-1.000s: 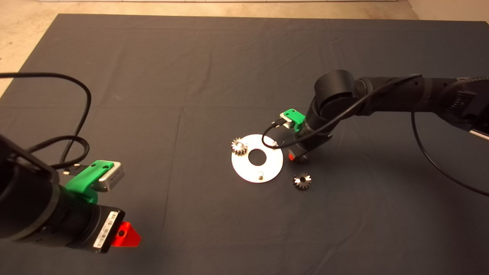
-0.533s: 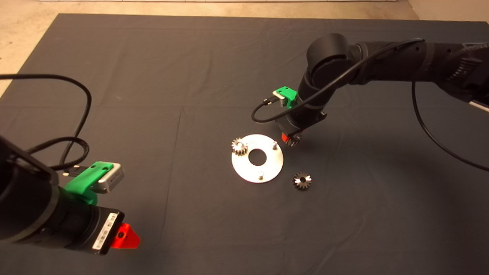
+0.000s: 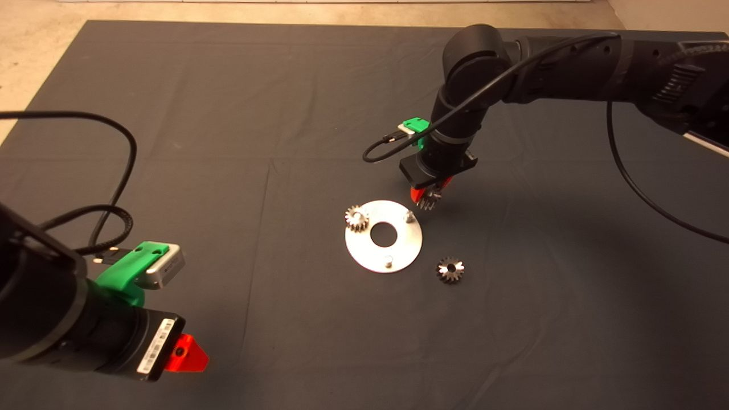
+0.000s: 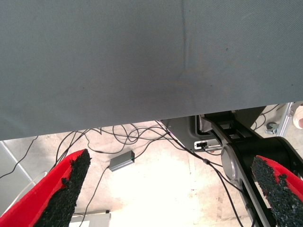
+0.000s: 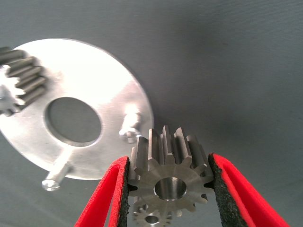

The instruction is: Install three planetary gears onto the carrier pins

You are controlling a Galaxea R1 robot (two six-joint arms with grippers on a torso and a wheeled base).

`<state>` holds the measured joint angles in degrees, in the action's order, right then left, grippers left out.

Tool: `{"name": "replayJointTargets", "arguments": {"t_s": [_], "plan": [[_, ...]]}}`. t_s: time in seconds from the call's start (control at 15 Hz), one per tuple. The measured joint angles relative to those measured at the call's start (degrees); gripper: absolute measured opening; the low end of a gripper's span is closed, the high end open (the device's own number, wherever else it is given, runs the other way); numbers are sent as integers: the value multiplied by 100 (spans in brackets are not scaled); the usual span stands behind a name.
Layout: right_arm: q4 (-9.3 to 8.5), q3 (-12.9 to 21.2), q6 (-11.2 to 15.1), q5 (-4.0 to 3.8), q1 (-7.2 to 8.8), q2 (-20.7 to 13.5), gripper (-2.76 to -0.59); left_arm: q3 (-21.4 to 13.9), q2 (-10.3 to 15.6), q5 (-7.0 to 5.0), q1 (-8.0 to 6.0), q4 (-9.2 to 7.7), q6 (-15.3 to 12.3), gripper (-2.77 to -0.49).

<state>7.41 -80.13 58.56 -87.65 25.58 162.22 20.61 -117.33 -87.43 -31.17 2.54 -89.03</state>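
Since a second ago: right gripper [image 3: 428,196] raised, gear [image 5: 169,175] clamped by toothed flanks, just beside nearest free pin [image 5: 129,126]. Small, rigid, slippery steel. Left gripper [image 4: 170,189] parked, spread wide.

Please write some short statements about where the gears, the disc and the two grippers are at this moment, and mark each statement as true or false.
1. The right gripper is shut on a gear. True.
2. All three pins of the disc carry a gear. False: only one gear sits on a pin; the pin nearest the right gripper and the pin at the disc's near edge are bare.
3. One gear lies loose on the mat, beside the disc. True.
4. The held gear is already lowered onto a pin. False: it hangs in the air just beyond the disc's edge.
5. The left gripper holds a gear. False: it is open and empty, waiting at the mat's lower left.
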Motion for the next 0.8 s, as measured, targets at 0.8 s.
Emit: {"name": "replayJointTargets", "arguments": {"t_s": [0.8], "plan": [[-88,-55,-24,0,-57,203,-231,-11,8,0,0,-45,0,-79]]}}
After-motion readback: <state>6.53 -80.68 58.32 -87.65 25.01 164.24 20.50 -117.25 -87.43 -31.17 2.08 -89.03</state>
